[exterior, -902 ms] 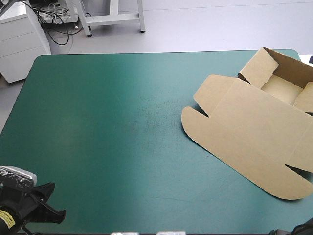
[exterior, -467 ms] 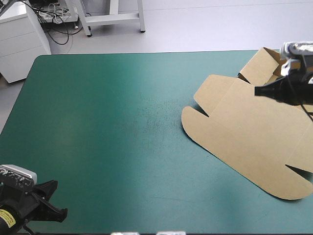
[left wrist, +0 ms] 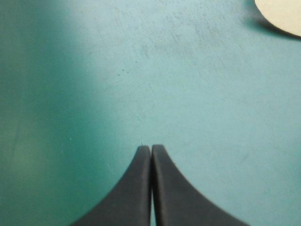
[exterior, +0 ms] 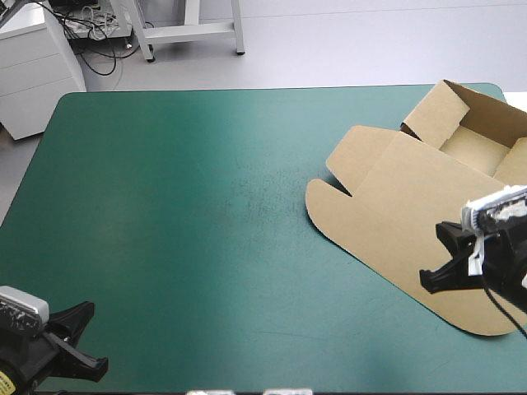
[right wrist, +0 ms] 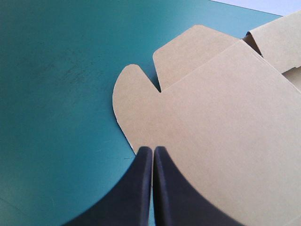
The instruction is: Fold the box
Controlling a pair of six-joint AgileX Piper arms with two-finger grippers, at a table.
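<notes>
The brown box lies at the table's right side. Its lid panel is flat with two rounded flaps, and an open tray with raised walls sits at the far right corner. My right gripper is shut and hovers over the lid's near part. In the right wrist view its tips meet above the box, close to the lid's curved edge. Shut and holding nothing, my left gripper stays at the near left corner. In the left wrist view, the gripper is over bare cover, a rounded flap of the box far ahead.
The teal-green cover stretches bare from the box to the left edge. Off the table, a white drawer cabinet stands beyond the far left corner, and a pale metal frame stands beyond the far edge.
The right arm came into view over the tray, then moved toward the near edge and now hangs over the lid. The left gripper slipped slightly nearer the front edge.
</notes>
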